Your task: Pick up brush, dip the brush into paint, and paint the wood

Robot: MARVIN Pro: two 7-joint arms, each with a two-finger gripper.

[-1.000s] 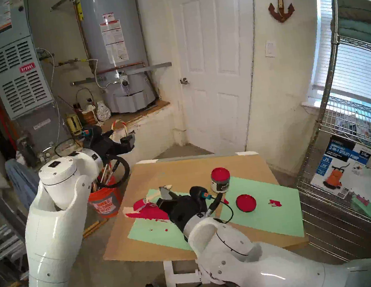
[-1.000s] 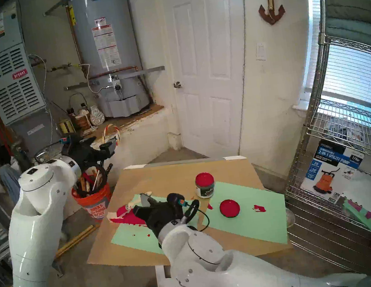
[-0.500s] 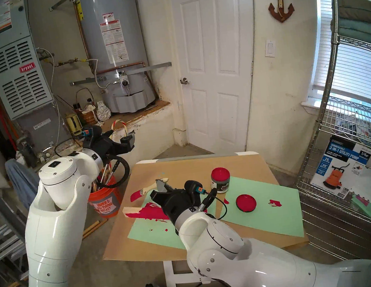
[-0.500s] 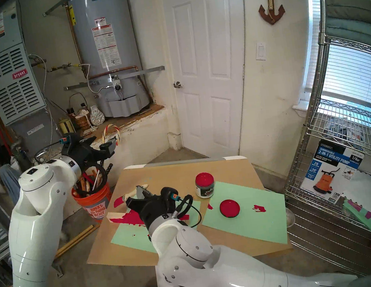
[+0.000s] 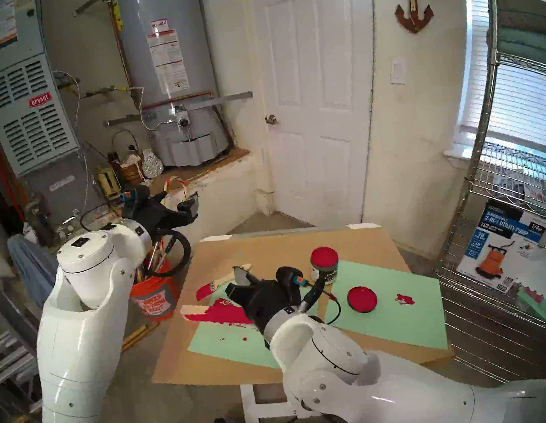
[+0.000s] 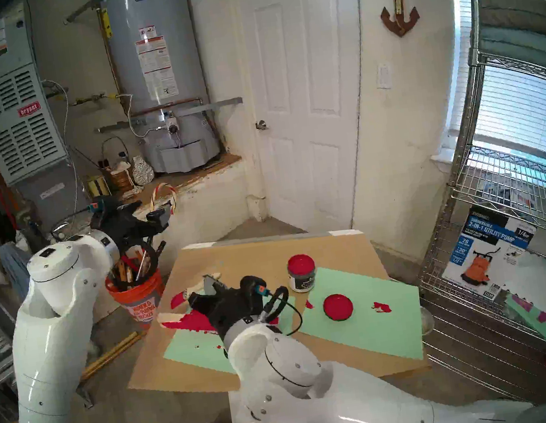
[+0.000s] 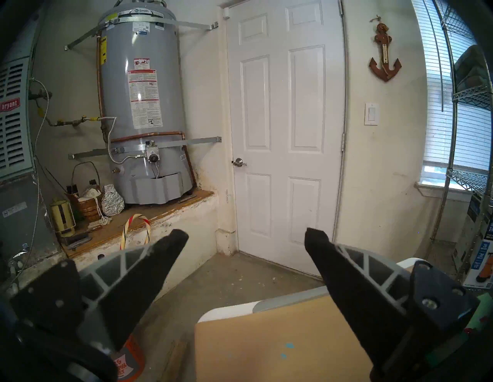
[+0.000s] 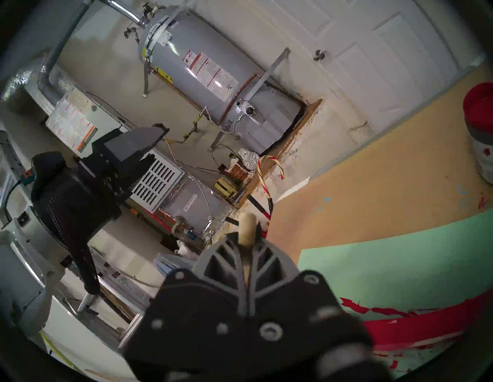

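Note:
My right gripper (image 5: 240, 275) (image 6: 212, 281) is shut on the pale handle of the brush (image 5: 222, 280) (image 6: 196, 288). The handle end pokes out past the fingers in the right wrist view (image 8: 246, 225). The crimson bristles point left, just beyond the far side of the wood (image 5: 209, 314) (image 6: 184, 321). That bar lies on green paper, coated red except its bare left end. The paint (image 5: 323, 255) (image 6: 300, 264) fills an open jar to the right of the gripper. My left gripper (image 5: 190, 205) (image 7: 246, 234) hangs open and empty off the table's left.
A red-coated lid (image 5: 362, 299) and a red smear lie on the right green sheet (image 5: 403, 327). An orange bucket (image 5: 155, 301) of tools stands by the table's left edge. A wire shelf (image 5: 518, 276) is close on the right.
The brush rose a little and stayed near the wood's left part. In the last half second my right arm shifted slightly right. The left arm stayed still.

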